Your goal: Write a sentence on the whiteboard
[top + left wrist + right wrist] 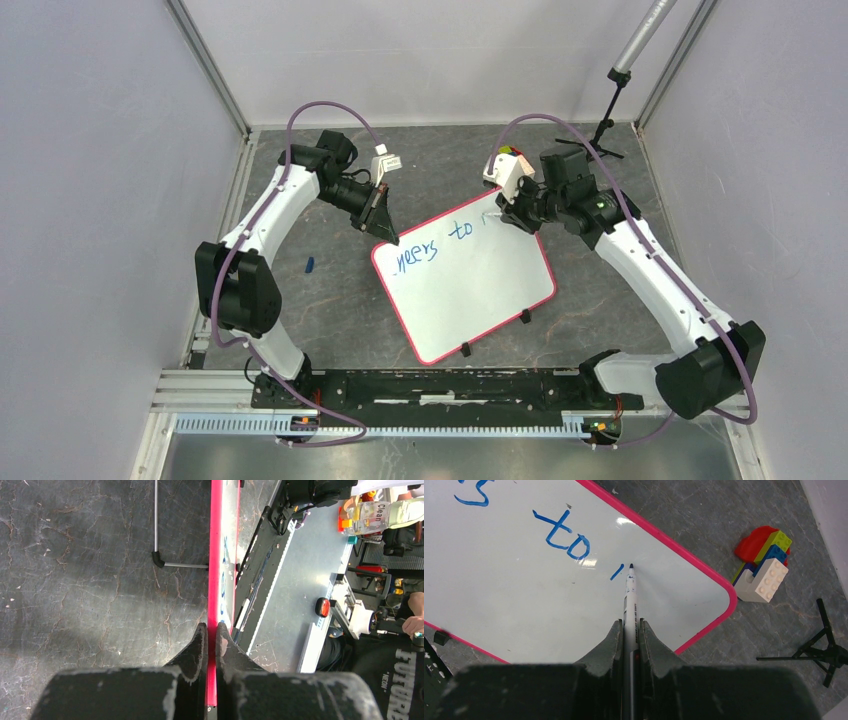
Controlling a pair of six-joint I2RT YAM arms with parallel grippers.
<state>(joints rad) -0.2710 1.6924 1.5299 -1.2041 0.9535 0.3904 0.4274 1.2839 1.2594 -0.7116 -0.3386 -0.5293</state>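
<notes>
Two grips we see: the left pincer (pixel 211 630) clamps the rim of the whiteboard (pixel 480 290) on the table (pixel 330 300), the right pincer (pixel 629 625) holds a marker (pixel 630 595), tip beside the blue sentence's (pixel 566 535) last stroke.

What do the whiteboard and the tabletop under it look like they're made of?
The whiteboard: smooth, glossy white coating, judging by the glare; its pink rim looks like plastic. The tabletop: dark grey matte sheet with cracked veining, possibly stone-look; unclear.

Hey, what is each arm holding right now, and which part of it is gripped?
The left tool pinches the whiteboard by its pink rim, near a corner. The right tool clamps a marker by its barrel, tip pointing forward.
</notes>
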